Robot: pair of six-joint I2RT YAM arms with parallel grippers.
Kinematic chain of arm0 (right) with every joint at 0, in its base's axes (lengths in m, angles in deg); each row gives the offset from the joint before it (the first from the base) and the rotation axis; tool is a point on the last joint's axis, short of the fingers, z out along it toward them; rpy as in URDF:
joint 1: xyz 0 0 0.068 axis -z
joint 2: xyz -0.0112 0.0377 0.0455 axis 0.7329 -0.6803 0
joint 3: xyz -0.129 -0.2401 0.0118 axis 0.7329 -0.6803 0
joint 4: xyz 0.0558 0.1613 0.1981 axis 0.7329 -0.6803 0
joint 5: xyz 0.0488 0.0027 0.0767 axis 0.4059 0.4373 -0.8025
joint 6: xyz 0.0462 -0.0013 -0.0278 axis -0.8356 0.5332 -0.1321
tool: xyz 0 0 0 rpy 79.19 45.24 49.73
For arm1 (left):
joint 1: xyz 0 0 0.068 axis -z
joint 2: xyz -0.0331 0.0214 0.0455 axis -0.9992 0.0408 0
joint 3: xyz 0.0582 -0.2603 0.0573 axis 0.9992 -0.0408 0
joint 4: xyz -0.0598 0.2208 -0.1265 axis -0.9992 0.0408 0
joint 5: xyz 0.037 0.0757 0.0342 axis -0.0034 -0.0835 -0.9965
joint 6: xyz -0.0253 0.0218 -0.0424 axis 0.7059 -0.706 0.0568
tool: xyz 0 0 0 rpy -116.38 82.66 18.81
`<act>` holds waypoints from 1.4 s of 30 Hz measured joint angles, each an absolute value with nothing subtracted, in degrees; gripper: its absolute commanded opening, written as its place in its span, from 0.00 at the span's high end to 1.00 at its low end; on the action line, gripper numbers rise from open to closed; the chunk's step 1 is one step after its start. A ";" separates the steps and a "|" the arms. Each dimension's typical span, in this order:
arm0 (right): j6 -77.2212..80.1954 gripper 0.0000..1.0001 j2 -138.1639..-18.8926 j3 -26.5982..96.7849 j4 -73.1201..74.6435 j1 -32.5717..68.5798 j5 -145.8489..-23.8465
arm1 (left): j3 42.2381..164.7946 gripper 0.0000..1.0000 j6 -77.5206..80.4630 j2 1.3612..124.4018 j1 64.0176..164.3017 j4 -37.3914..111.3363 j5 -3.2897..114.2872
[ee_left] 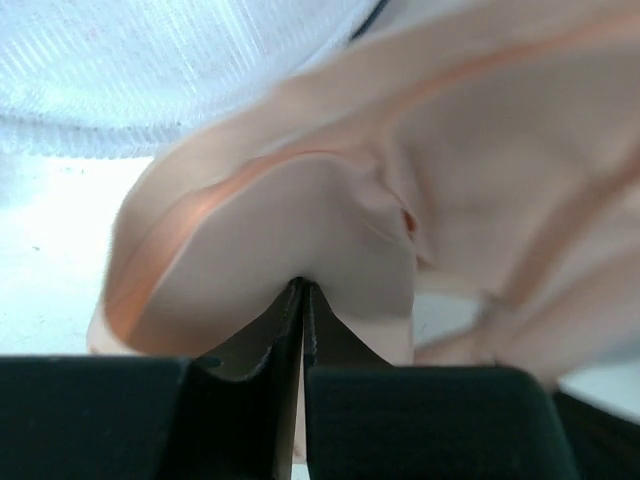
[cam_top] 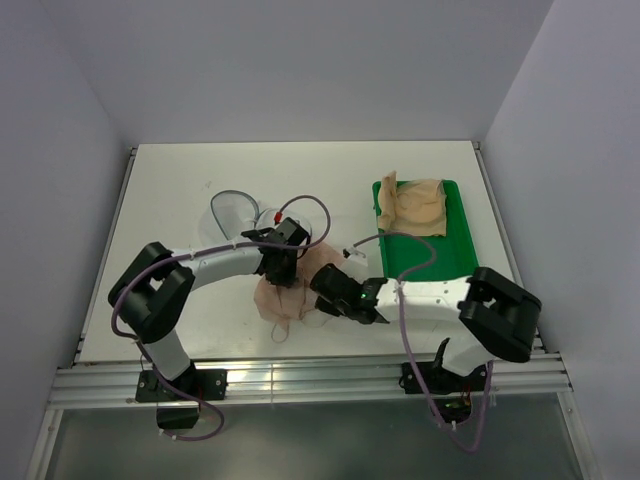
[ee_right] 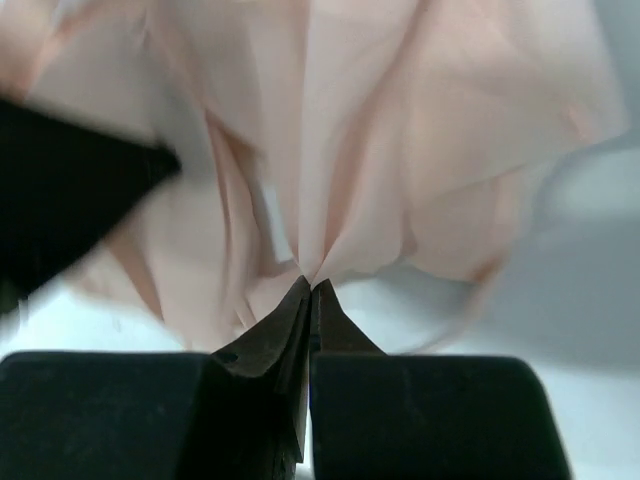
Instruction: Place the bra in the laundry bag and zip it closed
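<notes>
The pale pink bra lies bunched at the table's middle front, between both grippers. My left gripper is shut on its upper left edge; in the left wrist view the jaws pinch the pink fabric. My right gripper is shut on its right side; in the right wrist view the jaws pinch gathered folds. The white mesh laundry bag lies open just behind the left gripper, and its mesh shows in the left wrist view.
A green tray stands at the right with a darker tan garment on its far end. Cables loop over both arms. Walls enclose the table on three sides.
</notes>
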State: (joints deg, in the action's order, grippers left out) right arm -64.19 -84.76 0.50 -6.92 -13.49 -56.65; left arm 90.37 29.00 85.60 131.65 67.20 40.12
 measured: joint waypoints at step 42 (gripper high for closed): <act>-44.14 0.85 -86.55 17.17 -15.59 -1.73 -69.66 | 88.49 0.67 38.03 67.61 135.80 77.77 38.92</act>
